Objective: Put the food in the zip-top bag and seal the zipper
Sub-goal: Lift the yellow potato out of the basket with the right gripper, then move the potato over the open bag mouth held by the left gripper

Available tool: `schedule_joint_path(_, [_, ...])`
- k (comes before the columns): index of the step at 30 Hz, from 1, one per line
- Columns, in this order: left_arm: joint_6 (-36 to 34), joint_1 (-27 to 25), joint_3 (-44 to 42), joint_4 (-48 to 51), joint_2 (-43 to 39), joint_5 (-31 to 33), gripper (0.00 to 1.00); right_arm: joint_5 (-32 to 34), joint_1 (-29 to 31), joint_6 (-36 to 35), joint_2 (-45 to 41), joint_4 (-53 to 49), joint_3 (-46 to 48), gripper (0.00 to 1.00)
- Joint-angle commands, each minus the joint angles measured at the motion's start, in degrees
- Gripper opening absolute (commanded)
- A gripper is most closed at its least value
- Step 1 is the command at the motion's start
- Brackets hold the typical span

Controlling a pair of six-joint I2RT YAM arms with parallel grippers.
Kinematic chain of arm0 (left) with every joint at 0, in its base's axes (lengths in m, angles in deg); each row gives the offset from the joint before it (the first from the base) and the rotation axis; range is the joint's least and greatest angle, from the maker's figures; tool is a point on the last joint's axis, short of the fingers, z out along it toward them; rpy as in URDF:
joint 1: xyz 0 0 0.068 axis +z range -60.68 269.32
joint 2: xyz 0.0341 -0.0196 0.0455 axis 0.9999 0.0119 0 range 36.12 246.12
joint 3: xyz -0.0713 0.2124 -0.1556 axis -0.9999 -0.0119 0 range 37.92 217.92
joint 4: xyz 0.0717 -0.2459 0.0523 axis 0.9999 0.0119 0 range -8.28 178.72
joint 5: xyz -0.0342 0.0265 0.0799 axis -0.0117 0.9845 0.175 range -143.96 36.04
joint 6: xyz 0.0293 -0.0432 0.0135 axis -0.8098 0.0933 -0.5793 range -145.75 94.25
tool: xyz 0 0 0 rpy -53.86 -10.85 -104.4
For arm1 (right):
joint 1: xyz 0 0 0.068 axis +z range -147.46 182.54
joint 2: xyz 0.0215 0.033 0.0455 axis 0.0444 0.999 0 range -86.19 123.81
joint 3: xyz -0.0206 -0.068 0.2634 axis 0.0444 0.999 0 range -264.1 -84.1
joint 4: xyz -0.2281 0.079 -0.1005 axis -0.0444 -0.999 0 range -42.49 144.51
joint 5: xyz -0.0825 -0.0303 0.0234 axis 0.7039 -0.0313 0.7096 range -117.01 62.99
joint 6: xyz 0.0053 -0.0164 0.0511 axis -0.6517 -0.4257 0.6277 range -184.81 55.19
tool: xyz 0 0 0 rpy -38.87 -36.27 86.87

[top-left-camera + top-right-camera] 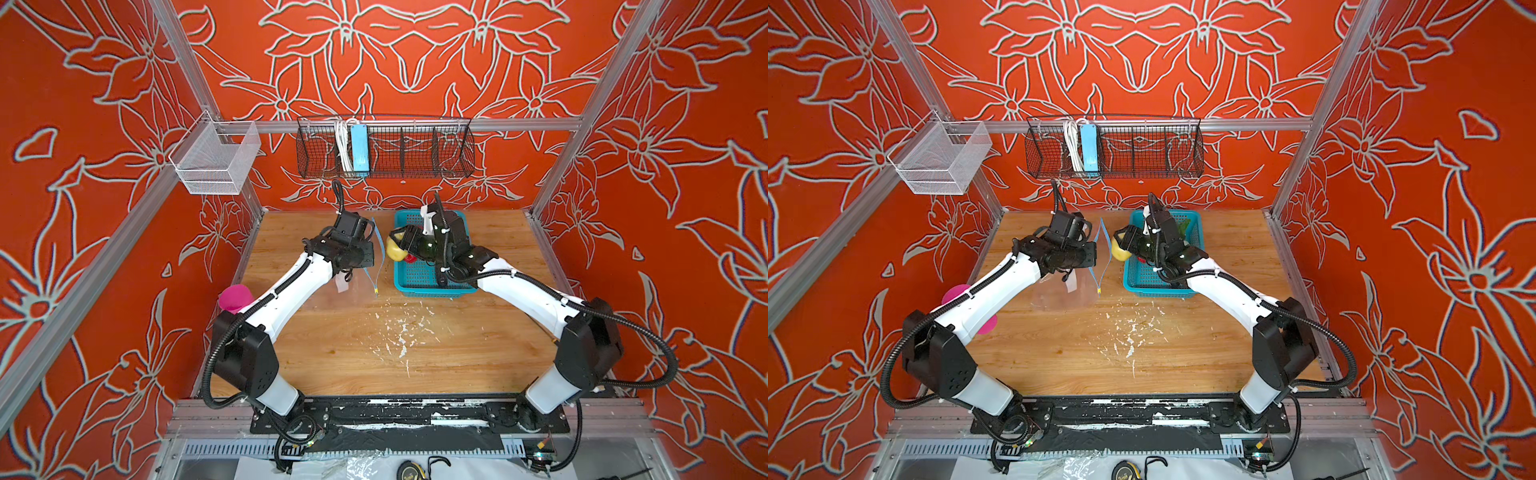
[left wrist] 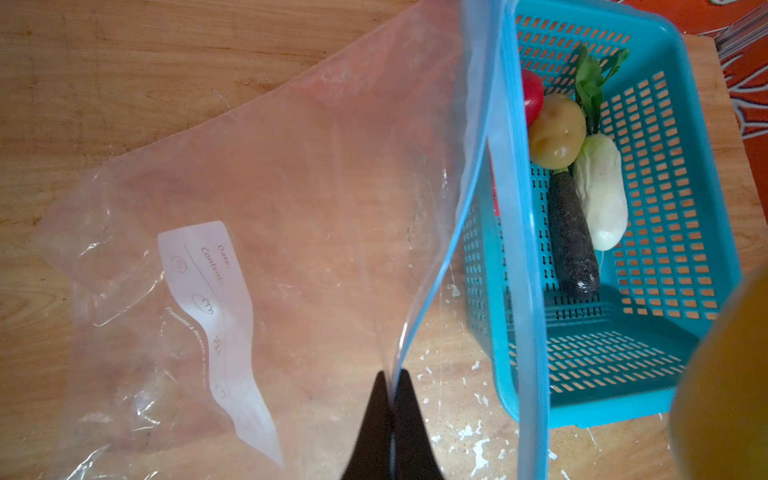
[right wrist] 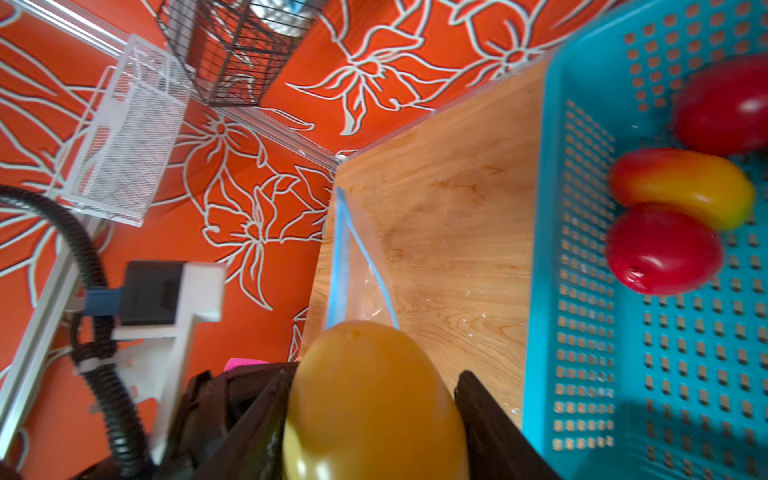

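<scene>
Left gripper [image 2: 392,388]: jaws closed flat on one lip of the zip-top bag [image 2: 291,199], pinching the plastic at the zipper [image 2: 525,249]. That lip is lifted and the two blue strips stand apart, so the mouth gapes toward the teal basket [image 1: 415,289]. The bag's body lies slack on the wooden table [image 1: 332,353] just beside the basket, on the side away from the right arm, with its white label [image 2: 208,291] showing through the plastic. The yellowish slider [image 1: 376,293] sits at the strip's end near the basket's corner. Right gripper [image 3: 376,374]: jaws partly spread and gripping a tan potato [image 1: 397,249] on both flanks. The potato is held clear of the basket floor at the basket wall facing the bag, close to the open mouth but outside it. Inside the basket, by the left wrist view: a second potato [image 2: 557,131], a white radish [image 2: 604,195] with green leaves [image 2: 590,83], and a dark eggplant [image 2: 575,237], lying side by side and touching. By the right wrist view, the basket also holds two red apples [image 3: 660,249] with a red-yellow fruit [image 3: 681,187] wedged between them.
</scene>
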Motion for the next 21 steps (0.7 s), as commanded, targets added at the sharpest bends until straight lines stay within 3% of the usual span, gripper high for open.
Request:
schedule_joint_path(1, [0.03, 0.22, 0.31, 0.52, -1.82, 0.10, 0.00, 0.74, 1.22, -0.43, 1.84, 1.39, -2.85, 0.33])
schedule_joint_path(21, [0.41, 0.22, 0.14, 0.40, -1.75, -1.06, 0.00, 0.98, 5.08, -0.78, 9.90, -3.32, -11.36, 0.32])
